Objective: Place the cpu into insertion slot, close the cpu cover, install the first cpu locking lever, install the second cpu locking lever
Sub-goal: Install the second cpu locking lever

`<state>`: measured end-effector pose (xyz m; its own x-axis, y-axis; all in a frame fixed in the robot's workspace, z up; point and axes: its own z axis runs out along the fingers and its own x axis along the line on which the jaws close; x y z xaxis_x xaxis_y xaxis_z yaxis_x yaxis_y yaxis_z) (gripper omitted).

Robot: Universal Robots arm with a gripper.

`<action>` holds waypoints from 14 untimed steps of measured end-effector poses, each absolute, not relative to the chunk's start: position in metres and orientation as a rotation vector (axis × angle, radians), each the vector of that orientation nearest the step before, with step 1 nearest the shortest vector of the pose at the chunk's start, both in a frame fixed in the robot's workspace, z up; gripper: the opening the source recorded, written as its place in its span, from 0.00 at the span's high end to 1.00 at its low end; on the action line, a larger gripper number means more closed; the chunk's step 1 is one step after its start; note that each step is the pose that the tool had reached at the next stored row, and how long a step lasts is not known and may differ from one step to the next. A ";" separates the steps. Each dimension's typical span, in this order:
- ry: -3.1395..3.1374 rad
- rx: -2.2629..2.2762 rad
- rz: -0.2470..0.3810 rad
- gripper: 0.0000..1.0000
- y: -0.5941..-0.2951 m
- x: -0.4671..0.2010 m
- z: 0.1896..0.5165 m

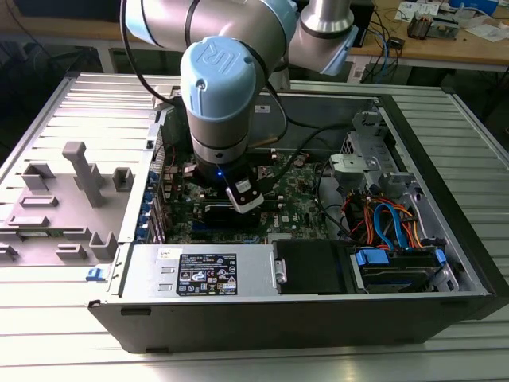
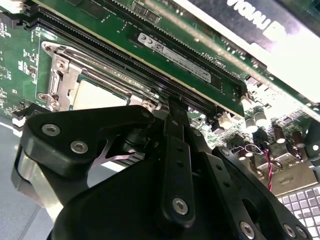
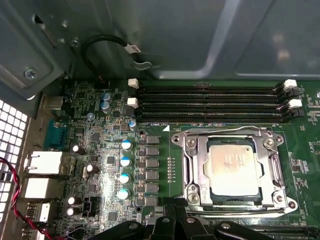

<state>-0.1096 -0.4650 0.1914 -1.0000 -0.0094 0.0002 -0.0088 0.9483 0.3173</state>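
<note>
Cpu (image 3: pixel 234 169) seated under closed cpu cover (image 3: pixel 192 165); thin, stiff, fragile — handle by edges; gripper (image 2: pixel 172 107) shut, holding nothing.

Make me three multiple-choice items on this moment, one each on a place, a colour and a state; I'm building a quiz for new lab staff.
1. Where does the small square chip with the silver-grey metal top lie?
A. On the grey plastic fixture outside the case
B. In the square socket under the silvery metal frame plate
C. On the long black memory slots

2. What colour are the latches at the ends of the long black memory slots?
A. White
B. Red
C. Yellow

3. How does the frame plate lie?
A. Standing upright
B. Removed from the board
C. Down flat around the chip

Answers: 1 B, the first wrist view shows the chip seated inside the socket; 2 A, the latches are white; 3 C, the plate lies flat and frames the chip's top.
</note>
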 end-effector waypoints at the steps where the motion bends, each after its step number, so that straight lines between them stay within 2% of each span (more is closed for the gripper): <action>1: -3.099 0.015 -0.504 0.89 -0.465 -0.110 0.191; 14: -3.103 0.014 -0.478 0.89 -0.464 -0.112 0.199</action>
